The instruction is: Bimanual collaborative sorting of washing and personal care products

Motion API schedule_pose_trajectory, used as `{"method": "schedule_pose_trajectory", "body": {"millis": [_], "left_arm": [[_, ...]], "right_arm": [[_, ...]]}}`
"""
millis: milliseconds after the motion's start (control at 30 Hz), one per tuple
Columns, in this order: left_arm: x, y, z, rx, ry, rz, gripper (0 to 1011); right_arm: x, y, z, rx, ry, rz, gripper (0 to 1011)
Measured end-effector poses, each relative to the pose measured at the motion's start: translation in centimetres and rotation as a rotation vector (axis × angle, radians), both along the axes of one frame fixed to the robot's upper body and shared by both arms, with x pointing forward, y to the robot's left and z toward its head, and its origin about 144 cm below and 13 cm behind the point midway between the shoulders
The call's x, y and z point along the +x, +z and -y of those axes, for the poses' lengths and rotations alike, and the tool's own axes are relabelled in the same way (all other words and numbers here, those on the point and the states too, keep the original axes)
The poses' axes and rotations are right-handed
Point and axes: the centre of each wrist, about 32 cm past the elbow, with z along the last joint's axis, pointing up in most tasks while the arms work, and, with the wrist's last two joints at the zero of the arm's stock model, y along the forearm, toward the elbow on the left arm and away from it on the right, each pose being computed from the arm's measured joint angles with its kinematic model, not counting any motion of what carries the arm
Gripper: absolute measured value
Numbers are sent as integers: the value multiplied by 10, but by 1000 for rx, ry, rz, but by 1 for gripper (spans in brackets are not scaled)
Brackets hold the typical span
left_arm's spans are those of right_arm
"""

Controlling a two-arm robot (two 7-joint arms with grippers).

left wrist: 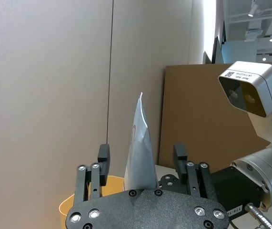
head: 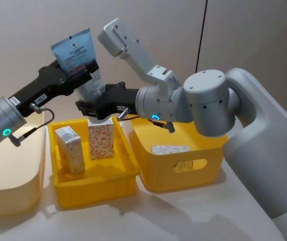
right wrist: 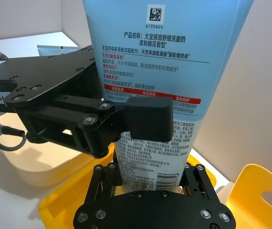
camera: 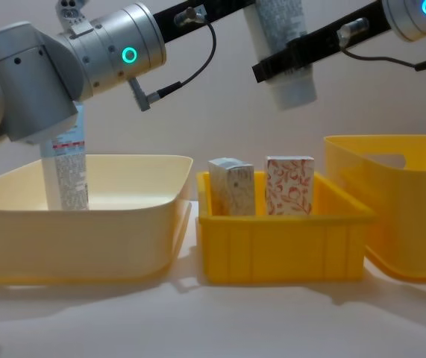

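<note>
Left gripper, upper left of head view, is open around light-blue end of squeeze tube. Right gripper, centre frame, is gripping same tube at white lower end; whether it is fully clamped there is hard to judge. Tube is hanging in air above small yellow bin holding two cartons.

You are mid-handover, by my reading. Next move calls for left gripper backing away only once the other has firm hold, then carrying tube toward large yellow bin on the right.
</note>
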Motion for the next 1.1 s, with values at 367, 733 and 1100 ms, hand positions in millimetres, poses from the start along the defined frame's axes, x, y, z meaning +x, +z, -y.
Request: {"method": "schedule_pose_trajectory", "body": {"millis": [367,733,1100], "left_arm": [[0,0,0,0,0,0,1003],[0,0,0,0,0,0,1003],[0,0,0,0,0,0,1004]], "right_arm": [[0,0,0,0,0,0,576],[1,2,5,7,-15,20,575],[0,7,38,14,-99,67,575]]}}
